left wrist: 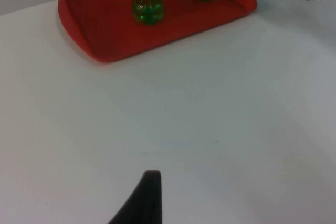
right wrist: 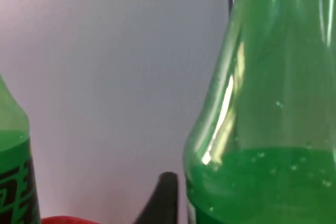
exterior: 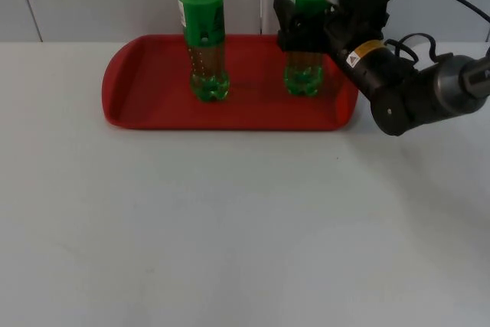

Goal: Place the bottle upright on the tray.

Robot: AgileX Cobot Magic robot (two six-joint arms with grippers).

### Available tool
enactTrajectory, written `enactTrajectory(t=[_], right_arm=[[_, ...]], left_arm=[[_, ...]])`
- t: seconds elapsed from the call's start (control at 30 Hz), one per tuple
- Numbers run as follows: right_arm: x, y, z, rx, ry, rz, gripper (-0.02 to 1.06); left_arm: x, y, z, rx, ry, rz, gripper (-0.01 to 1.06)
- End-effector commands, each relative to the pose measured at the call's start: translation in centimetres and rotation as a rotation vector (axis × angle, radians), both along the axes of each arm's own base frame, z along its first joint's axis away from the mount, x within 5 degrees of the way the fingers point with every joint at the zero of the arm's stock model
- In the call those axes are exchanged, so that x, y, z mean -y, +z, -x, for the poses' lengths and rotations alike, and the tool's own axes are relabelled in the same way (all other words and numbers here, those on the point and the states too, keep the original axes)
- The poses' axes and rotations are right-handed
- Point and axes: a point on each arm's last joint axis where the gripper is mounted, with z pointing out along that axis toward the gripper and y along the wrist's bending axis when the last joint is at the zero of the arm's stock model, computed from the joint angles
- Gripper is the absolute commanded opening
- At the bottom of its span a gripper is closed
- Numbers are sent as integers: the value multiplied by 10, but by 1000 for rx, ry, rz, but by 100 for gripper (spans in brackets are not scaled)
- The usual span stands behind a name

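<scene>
Your right pincer (exterior: 297, 24) is opening around the right-hand bottle (exterior: 305, 74) at its mid-body, with the base apparently resting on the red tray (exterior: 153, 105). Release straight and slowly, then back away level so you don't tip it. That bottle is clear green plastic, upright. Beyond the pincer a second labelled bottle (exterior: 204, 36) stands. Your left pincer (left wrist: 144, 198) waits above the table (exterior: 230, 227); it is open and empty.
</scene>
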Motion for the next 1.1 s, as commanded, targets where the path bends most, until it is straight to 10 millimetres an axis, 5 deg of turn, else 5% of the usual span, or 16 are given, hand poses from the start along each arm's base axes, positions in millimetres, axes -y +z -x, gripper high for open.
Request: enactTrajectory(t=[0.0, 0.1, 0.57, 1.07], right_arm=[[1, 3, -1, 12, 2, 4, 97], [1, 2, -1, 6, 0, 12, 105], [-6, -4, 1, -45, 62, 55, 105], [-5, 29, -5, -276, 29, 233, 105]], left_arm=[[0, 0, -1, 8, -1, 6, 105], [0, 0, -1, 8, -1, 6, 105], [0, 0, -1, 8, -1, 6, 105], [0, 0, -1, 8, -1, 6, 105]])
